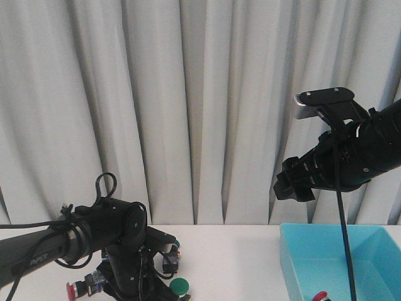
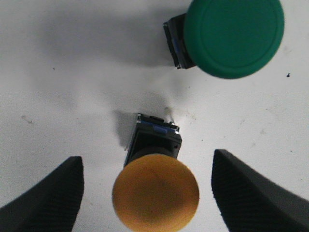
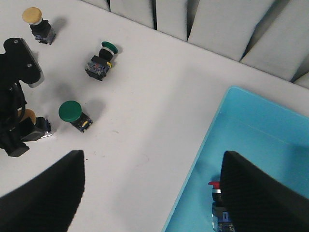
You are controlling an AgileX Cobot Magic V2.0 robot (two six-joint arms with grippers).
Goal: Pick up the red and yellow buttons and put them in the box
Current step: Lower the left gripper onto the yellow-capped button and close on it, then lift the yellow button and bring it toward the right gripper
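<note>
low at the front view's lower left, the black left arm, its gripper hidden there; beside it a red-capped button (image 1: 76,289) and a green-capped button (image 1: 181,286) on the white table (image 1: 238,257). only in the left wrist view: left gripper (image 2: 147,193) spread open, both dark fingers (image 2: 46,200) clear of a yellow-capped push-button with dark blocky body (image 2: 155,186) standing upright between them, cap up toward the camera. at upper right there, the green one. at the front view's right, the raised right arm above the shallow light turquoise plastic box (image 1: 294,263). right wrist view: right gripper (image 3: 152,193) open and empty, another yellow button (image 3: 37,20) upper left, a red button (image 3: 217,189) inside the box.
</note>
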